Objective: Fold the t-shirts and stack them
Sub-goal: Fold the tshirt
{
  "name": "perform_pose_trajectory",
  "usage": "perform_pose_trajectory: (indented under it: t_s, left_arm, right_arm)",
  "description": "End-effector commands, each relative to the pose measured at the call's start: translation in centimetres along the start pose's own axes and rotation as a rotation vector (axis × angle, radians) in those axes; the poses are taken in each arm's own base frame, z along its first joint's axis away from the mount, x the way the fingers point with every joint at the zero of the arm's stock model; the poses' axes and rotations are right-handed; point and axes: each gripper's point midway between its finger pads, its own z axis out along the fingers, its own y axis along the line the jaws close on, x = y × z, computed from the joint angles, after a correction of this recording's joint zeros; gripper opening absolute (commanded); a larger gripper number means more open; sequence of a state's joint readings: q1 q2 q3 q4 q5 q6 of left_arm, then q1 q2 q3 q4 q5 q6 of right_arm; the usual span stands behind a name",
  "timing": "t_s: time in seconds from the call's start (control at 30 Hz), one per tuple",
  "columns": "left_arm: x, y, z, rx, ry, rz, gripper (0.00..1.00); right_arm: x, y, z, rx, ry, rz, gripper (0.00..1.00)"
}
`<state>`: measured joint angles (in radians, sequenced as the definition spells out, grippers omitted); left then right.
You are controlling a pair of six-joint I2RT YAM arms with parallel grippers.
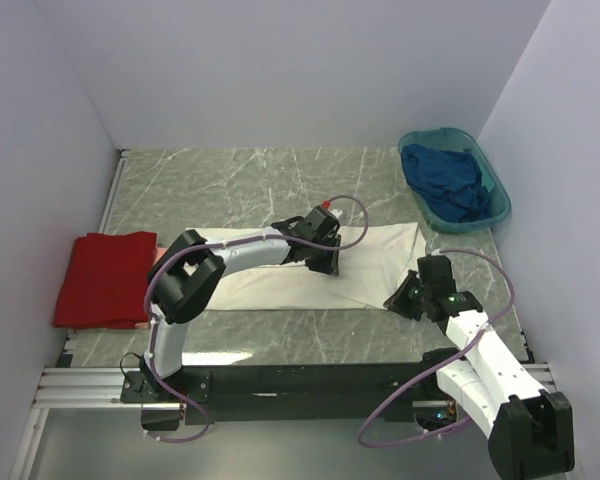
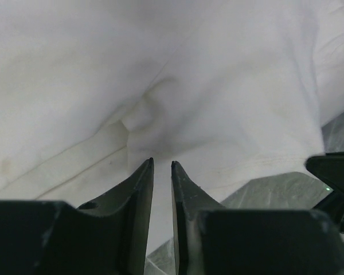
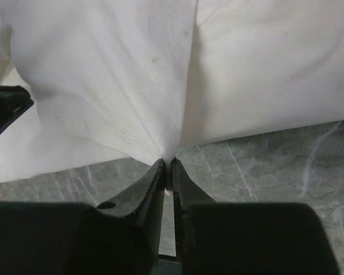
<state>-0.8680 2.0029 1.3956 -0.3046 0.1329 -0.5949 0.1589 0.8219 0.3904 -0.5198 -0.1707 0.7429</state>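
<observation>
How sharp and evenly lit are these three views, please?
Top view: sharp and evenly lit, only soft shadows, but a bright glare patch on the table near its front edge. Left wrist view: the white shirt is soft-focused and nearly washed out, and the fingers are dark silhouettes. Right wrist view: crisper, with shirt creases and table veins clear.

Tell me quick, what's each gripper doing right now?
Left gripper: slightly open, fingers over the cream-white t-shirt, holding nothing.
Right gripper: closed, fingers pinching the same shirt at its edge.
</observation>
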Motion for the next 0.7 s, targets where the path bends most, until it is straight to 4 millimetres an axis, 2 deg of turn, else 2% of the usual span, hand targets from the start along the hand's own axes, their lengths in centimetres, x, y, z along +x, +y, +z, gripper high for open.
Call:
perform_pose_trajectory:
  t_s: [0.0,0.07,0.17,0.23,0.27,0.3,0.33,0.37,0.4,0.5,0.53,0.6,0.67]
  left_arm:
    - [-3.6,-2.0,-4.1,0.053,-0.12,0.013,0.25]
    - [-4.1,-1.9,-5.3,0.06,-0.142,-0.006,0.25]
    - [-5.1,0.3,-6.6,-0.003,-0.181,-0.065,0.26]
    - [-5.6,3.2,-7.1,-0.092,-0.207,-0.118,0.25]
    - [-5.6,3.9,-7.5,-0.104,-0.209,-0.148,0.25]
    - [-5.9,6.1,-7.9,-0.174,-0.23,-0.186,0.25]
    - [-5.7,7.9,-8.2,-0.236,-0.247,-0.223,0.24]
    - [-5.5,9.1,-8.4,-0.272,-0.25,-0.243,0.24]
    - [-5.1,10.9,-8.7,-0.309,-0.251,-0.276,0.24]
    - [-4.6,13.8,-9.5,-0.389,-0.279,-0.303,0.24]
    - [-3.8,14.7,-9.5,-0.417,-0.273,-0.3,0.24]
    - [-2.8,16.1,-9.5,-0.467,-0.261,-0.305,0.24]
    - [-2.2,17.0,-9.5,-0.505,-0.264,-0.318,0.24]
  right_arm:
    - [-1.4,0.8,-0.9,-0.001,-0.037,-0.036,0.22]
    - [-2.1,1.4,-1.4,-0.024,-0.074,-0.037,0.32]
    - [-3.8,3.3,-2.2,-0.075,-0.126,-0.042,0.37]
    - [-5.4,5.1,-3.0,-0.098,-0.164,-0.054,0.37]
    - [-6.0,5.6,-2.6,-0.09,-0.165,-0.053,0.37]
    - [-6.5,6.4,-2.6,-0.093,-0.174,-0.063,0.37]
    - [-8.2,7.7,-3.1,-0.106,-0.221,-0.06,0.37]
    - [-8.6,8.0,-2.4,-0.088,-0.212,-0.058,0.37]
    - [-9.4,9.1,-2.4,-0.102,-0.228,-0.06,0.37]
    - [-10.5,10.2,-0.5,-0.093,-0.22,-0.043,0.37]
    - [-11.0,11.0,-0.3,-0.102,-0.224,-0.043,0.37]
    - [-11.6,11.3,1.5,-0.082,-0.211,-0.03,0.37]
    - [-11.9,10.7,3.5,-0.036,-0.201,-0.016,0.37]
